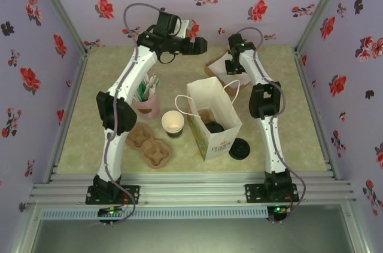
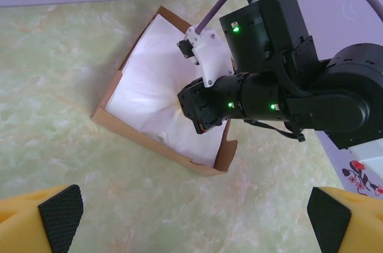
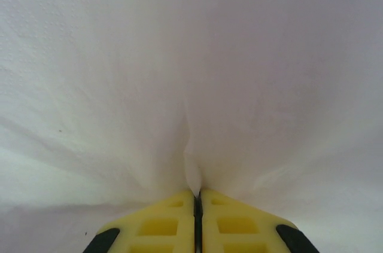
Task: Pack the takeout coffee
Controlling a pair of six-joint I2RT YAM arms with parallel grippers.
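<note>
Overhead, the takeout coffee [image 1: 172,123] stands upright on the counter [image 1: 281,115], uncovered. It is just left of the white paper bag [image 1: 220,140] and in front of the pink stirrer cup [image 1: 146,107]. Its black lid [image 1: 240,148] lies apart on the counter, at the bag's right side. One brown pulp carrier lies near the cup's front left.

At the back of the counter, the right fingers [image 3: 161,226] are pressed together on a pinched fold of the white napkins [image 2: 149,91], which sit in a shallow cardboard box [image 2: 157,145]. The left fingers [image 2: 60,214] are spread wide with nothing between them, hovering above the counter to the left of that box.

Points of risk, as judged from this arrangement:
- The pinch may have gathered several sheets, so a lift could draw out a clump or drag the light box along.
- A thin fold may tear or slip free if it is pulled quickly.
- The cup has no lid, so an arm sweeping back towards the bag could tip it and spill whatever it holds.
- The bag stands unsupported, and a nudge at its rim or handle could topple it against the cup.
</note>
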